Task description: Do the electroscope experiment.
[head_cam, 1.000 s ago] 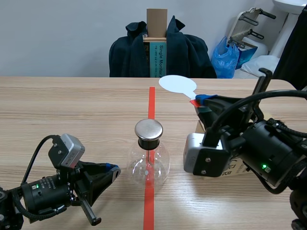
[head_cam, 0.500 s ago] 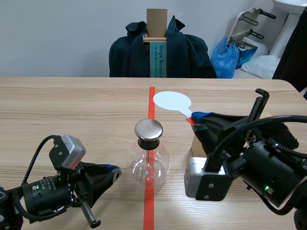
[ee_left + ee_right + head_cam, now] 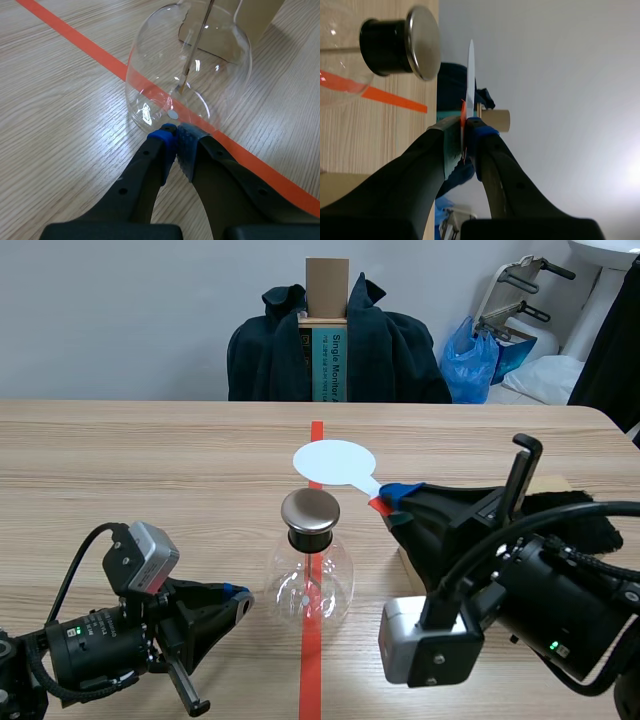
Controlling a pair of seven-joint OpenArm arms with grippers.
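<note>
White disc paddle (image 3: 335, 462) is pinched by its red handle between the right gripper (image 3: 395, 497) pads, jaws narrow and clamped on it; in the right wrist view the disc stands edge-on ahead of the fingers. It hovers just behind and a bit above the metal cap (image 3: 309, 510) of the electroscope (image 3: 310, 575), near it, no contact that I can tell. Left gripper (image 3: 176, 140) jaws are closed on nothing, pads meeting, tips right at the foot of the glass bulb; can't tell if they touch it

Step, as I judge it: presenting the paddle to the cap, roughly mid-task. Next move calls for easing the disc forward over the cap and down close, slowly, without knocking it, since the flask looks light and tippy

Electroscope: clear round-bellied glass flask, black stopper, flat shiny cap, thin metal rod (image 3: 192, 45) down the middle. It stands upright on the orange-red tape line, mid wooden table (image 3: 150, 470), between the two arms. Cardboard box (image 3: 548, 484) sits behind the right arm
</note>
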